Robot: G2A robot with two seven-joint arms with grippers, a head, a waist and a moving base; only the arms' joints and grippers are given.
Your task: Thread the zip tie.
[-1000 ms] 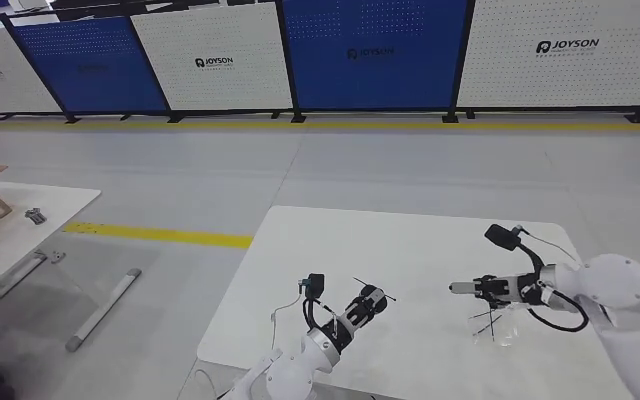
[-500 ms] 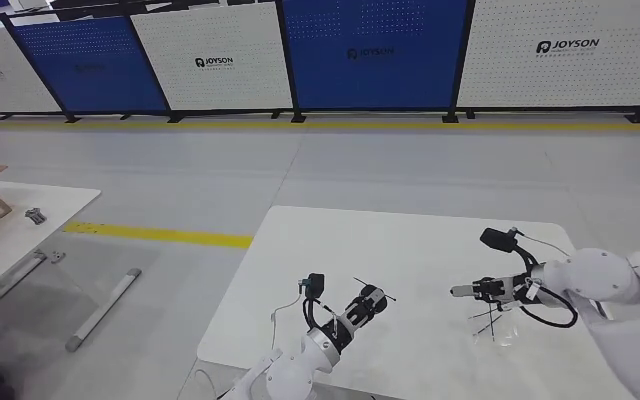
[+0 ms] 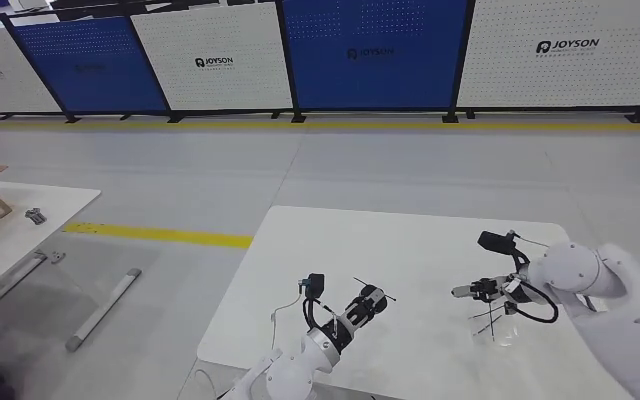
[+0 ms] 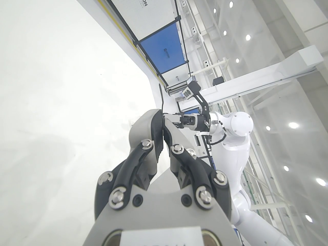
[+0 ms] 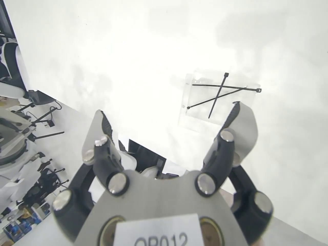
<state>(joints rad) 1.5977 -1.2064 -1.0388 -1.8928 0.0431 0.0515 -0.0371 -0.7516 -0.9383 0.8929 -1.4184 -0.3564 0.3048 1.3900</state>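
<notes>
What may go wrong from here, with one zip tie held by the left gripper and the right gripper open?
1. The zip tie in the shut left gripper is thin; it may twist or slip.
2. The spare zip ties lie crossed on the clear tray; the open right gripper may catch several or drag the tray.

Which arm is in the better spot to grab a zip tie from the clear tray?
Right. The right gripper is open near the clear tray of loose ties; the left gripper is across the table, shut on its own zip tie.
</notes>
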